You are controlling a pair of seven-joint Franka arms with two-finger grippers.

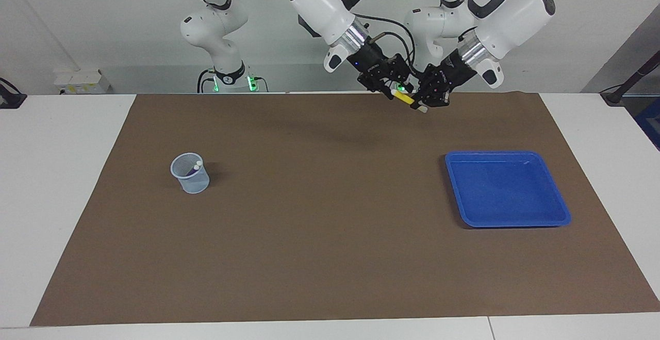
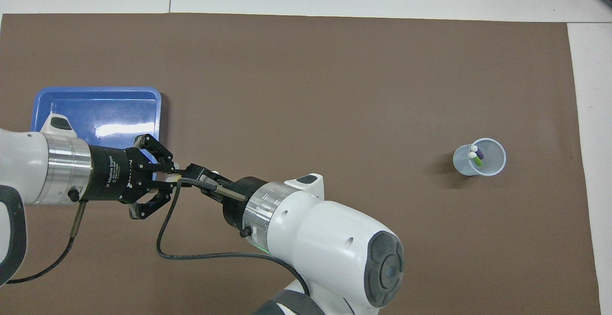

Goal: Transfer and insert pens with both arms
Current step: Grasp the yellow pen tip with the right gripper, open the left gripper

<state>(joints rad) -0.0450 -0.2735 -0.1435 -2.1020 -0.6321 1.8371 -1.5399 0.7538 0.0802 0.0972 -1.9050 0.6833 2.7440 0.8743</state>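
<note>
My left gripper (image 1: 418, 103) is shut on one end of the yellow pen (image 1: 406, 99) and holds it in the air over the mat's edge nearest the robots, close to the blue tray's end. My right gripper (image 1: 393, 91) has come in at the pen's free whitish end. In the overhead view the left gripper (image 2: 169, 177) and right gripper (image 2: 196, 181) meet tip to tip, and the right wrist and cable cover most of the pen. The purple pen (image 2: 478, 153) and the green pen (image 2: 477, 160) stand in a clear cup (image 2: 492, 162).
The cup (image 1: 191, 177) stands on the brown mat (image 1: 330, 237) toward the right arm's end. An empty blue tray (image 1: 508, 189) lies toward the left arm's end. My two white arms with green-lit bases (image 1: 227, 74) stand at the robots' edge of the table.
</note>
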